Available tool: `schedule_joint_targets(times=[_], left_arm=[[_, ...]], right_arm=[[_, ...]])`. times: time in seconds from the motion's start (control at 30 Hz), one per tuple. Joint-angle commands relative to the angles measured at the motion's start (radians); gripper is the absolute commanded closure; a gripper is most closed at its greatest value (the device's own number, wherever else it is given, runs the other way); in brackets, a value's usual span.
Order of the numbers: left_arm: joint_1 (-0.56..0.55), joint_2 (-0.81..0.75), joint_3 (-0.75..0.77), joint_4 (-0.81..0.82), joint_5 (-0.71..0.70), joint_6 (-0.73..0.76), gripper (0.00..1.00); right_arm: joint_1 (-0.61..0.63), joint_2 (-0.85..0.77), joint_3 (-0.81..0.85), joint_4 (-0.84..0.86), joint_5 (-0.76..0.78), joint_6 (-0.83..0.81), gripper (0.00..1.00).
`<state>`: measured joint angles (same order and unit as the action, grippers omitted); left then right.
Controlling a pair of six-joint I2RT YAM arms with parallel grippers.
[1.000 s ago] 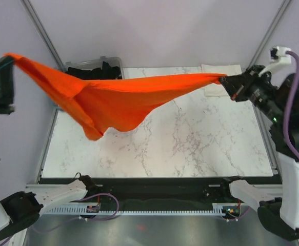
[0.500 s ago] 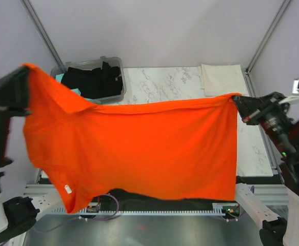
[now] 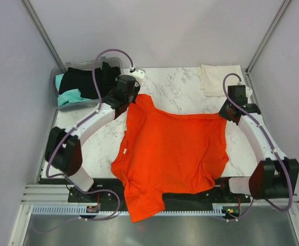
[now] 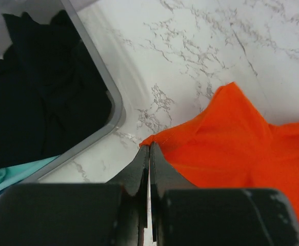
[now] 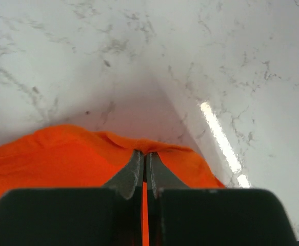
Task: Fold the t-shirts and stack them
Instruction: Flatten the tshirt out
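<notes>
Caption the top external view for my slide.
The orange-red t-shirt lies spread on the marble table, near end over the edge, far corners pinched by the left pincer and right pincer.

No writing, number or brand mark can be read in any view. The only label to be seen is a small white tag (image 3: 122,151) at the left edge of the orange t-shirt (image 3: 175,148), and it is too small to show any lettering.
</notes>
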<state>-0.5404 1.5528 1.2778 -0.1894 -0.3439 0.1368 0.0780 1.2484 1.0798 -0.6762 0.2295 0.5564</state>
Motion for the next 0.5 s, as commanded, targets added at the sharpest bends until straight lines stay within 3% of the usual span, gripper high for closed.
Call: schedule_joint_targets(times=[0.0,0.17,0.47], left_arm=[[0.020,0.087,0.118,0.174,0.085,-0.039,0.98],[0.031,0.231,0.215,0.166,0.117,-0.043,0.98],[0.048,0.248,0.284,0.084,0.063,-0.066,0.98]], right_arm=[[-0.120,0.125,0.017,0.188,-0.008,-0.078,1.00],[-0.224,0.334,0.130,0.201,-0.120,-0.125,1.00],[-0.236,0.548,0.301,0.162,-0.154,-0.194,1.00]])
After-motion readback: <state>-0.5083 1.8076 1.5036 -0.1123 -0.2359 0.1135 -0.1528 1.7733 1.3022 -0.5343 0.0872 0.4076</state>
